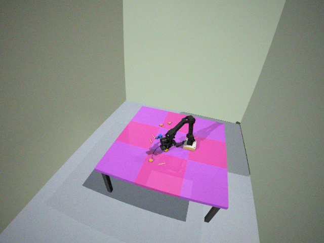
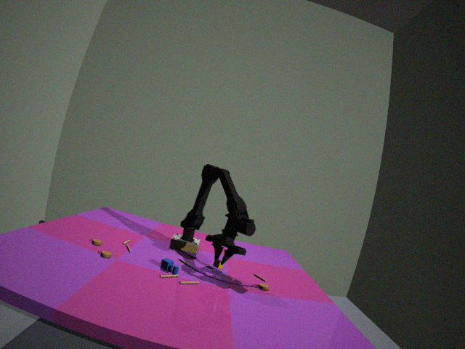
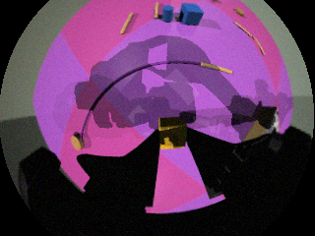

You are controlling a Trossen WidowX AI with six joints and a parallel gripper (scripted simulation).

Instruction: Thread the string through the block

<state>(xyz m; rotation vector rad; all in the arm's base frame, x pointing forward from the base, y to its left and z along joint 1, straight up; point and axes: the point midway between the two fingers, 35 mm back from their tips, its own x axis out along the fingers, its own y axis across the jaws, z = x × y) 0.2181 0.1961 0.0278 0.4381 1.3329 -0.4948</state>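
Note:
My gripper (image 1: pixel 166 150) (image 2: pixel 218 263) (image 3: pixel 172 138) is shut on the small yellow block (image 2: pixel 218 264) (image 3: pixel 172 134), which appears to be slightly above the table. Its hole is not clearly visible. The round wooden button (image 1: pixel 151 160) (image 2: pixel 263 286) (image 3: pixel 77 142) lies on the table. The dark string (image 3: pixel 172 62) curves from it to the wooden stick (image 2: pixel 184 262) (image 3: pixel 217 68), which lies on the table away from the gripper. In the top view the arm hides this stick. The string does not pass through the block.
A blue block (image 1: pixel 160 136) (image 2: pixel 167 264) (image 3: pixel 191 14) and blue cylinder (image 2: pixel 175 269) (image 3: pixel 167 14) stand near two loose sticks (image 2: pixel 169 275) (image 2: pixel 189 282). Another loose stick (image 1: pixel 161 163) (image 2: pixel 259 277) lies near the string's button. Two other buttons (image 2: pixel 96 242) (image 2: pixel 105 254) lie farther off.

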